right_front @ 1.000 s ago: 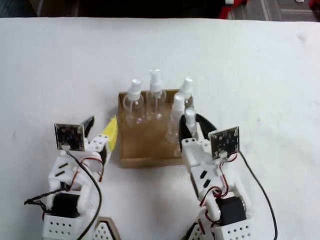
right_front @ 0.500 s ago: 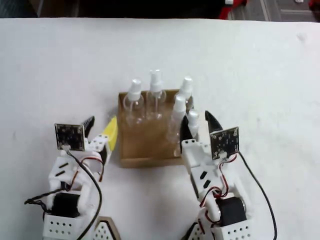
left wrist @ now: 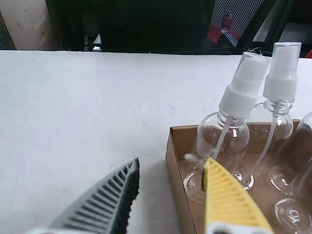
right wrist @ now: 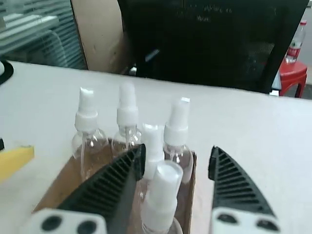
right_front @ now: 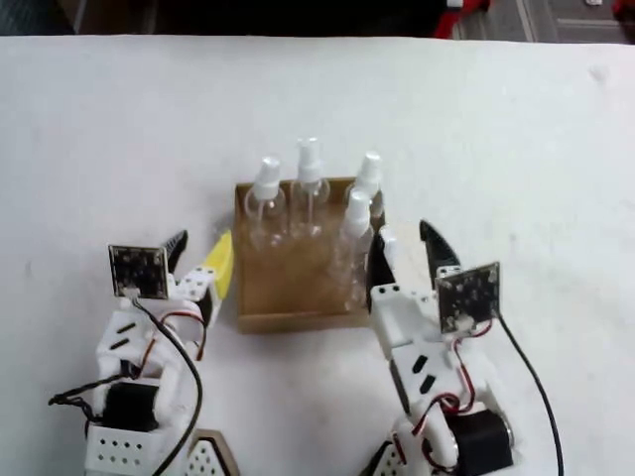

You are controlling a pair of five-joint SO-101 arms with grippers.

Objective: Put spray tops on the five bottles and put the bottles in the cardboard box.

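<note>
Since 1 s ago we see the right gripper point(right_front: 405, 250) come off the 5th bottle point(right_front: 386, 241): its fingers, which were around the spray top then, now stand spread apart with the top still between them, and the arm has drawn back toward its base and shifted to the right. The left arm has not moved. All 5 bottles stand upright in the cardboard box point(right_front: 288, 319) with spray tops on, the 5th at the right side nearest the right arm. The right gripper hovers just behind that bottle, pitched forward. The left gripper point(right_front: 200, 248) sits low at the box's left wall, fingers spread and empty, over the table point(right_front: 119, 139)
</note>
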